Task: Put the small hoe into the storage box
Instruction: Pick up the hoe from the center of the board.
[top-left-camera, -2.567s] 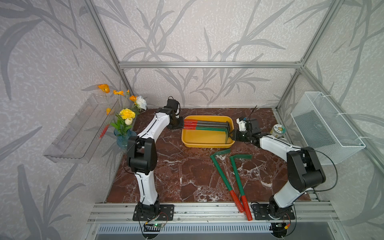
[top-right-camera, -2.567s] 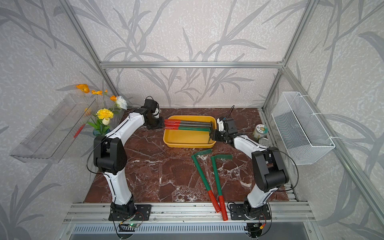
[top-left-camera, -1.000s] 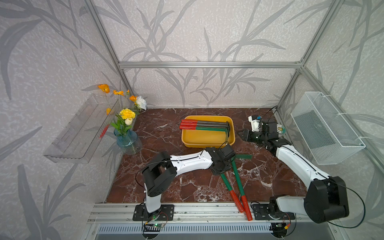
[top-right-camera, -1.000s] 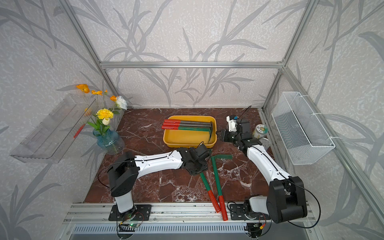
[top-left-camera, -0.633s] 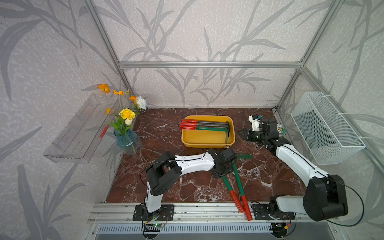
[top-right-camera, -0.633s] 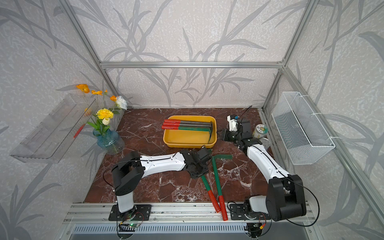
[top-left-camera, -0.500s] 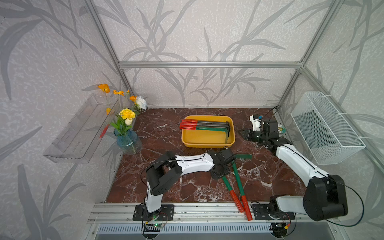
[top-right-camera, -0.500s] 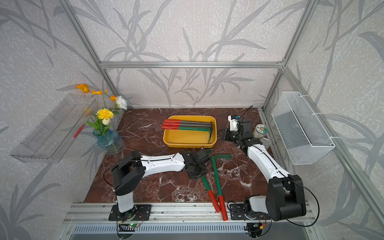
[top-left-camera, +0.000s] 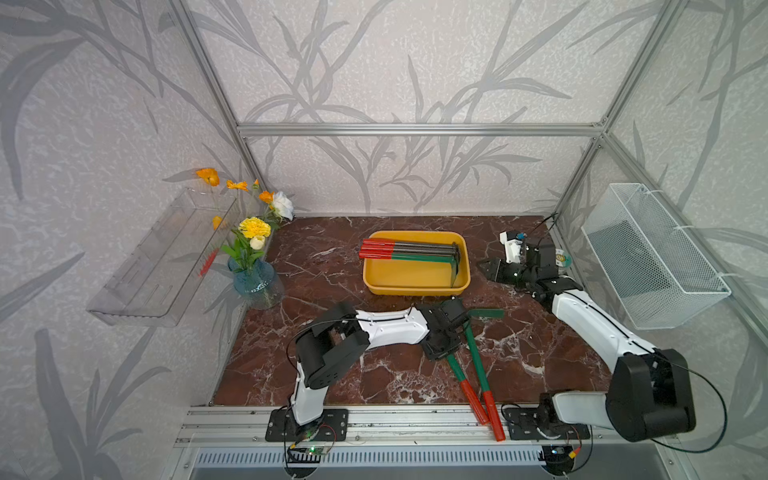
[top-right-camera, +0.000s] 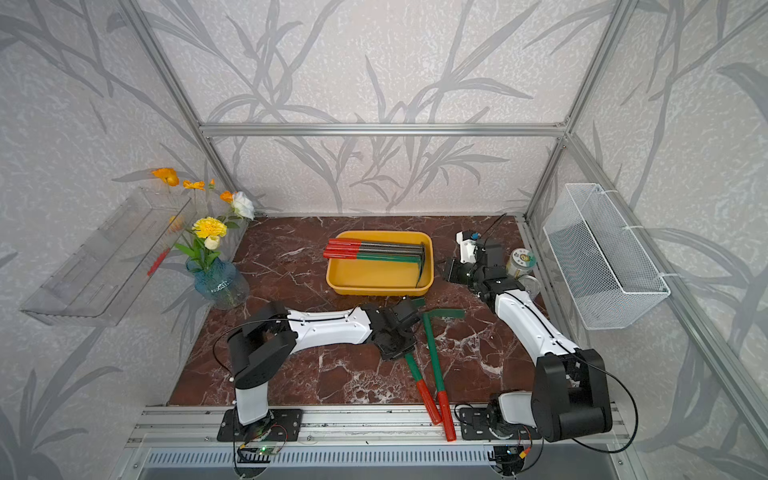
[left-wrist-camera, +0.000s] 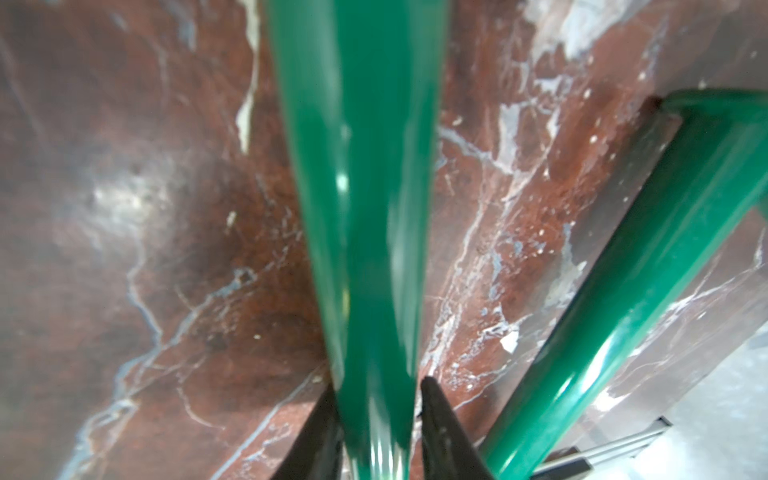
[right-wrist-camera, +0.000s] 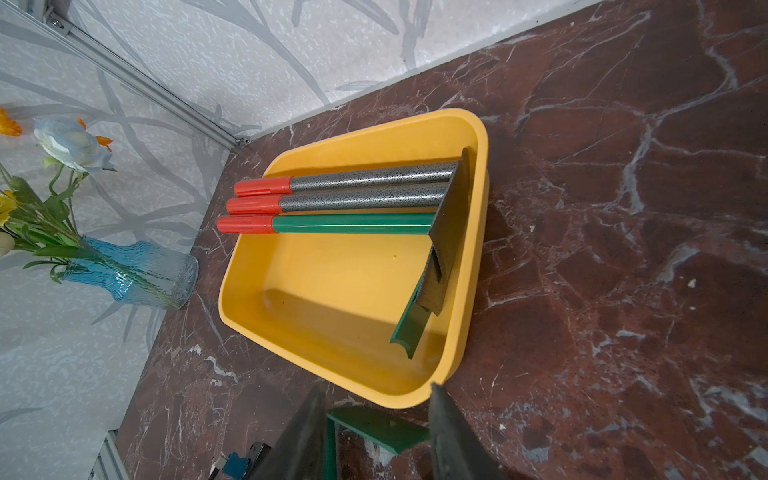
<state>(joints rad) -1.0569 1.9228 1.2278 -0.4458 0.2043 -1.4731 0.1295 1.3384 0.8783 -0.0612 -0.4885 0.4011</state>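
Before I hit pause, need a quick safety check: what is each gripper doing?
Left gripper: jaws around a green hoe handle; grip cannot be told.
Right gripper: open, empty.

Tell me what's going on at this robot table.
The left gripper straddles the green handle of one small hoe lying on the table; whether it has clamped, I cannot tell. A second hoe lies beside it. Three hoes sit in the yellow storage box. The right gripper hovers open beside the box, empty.
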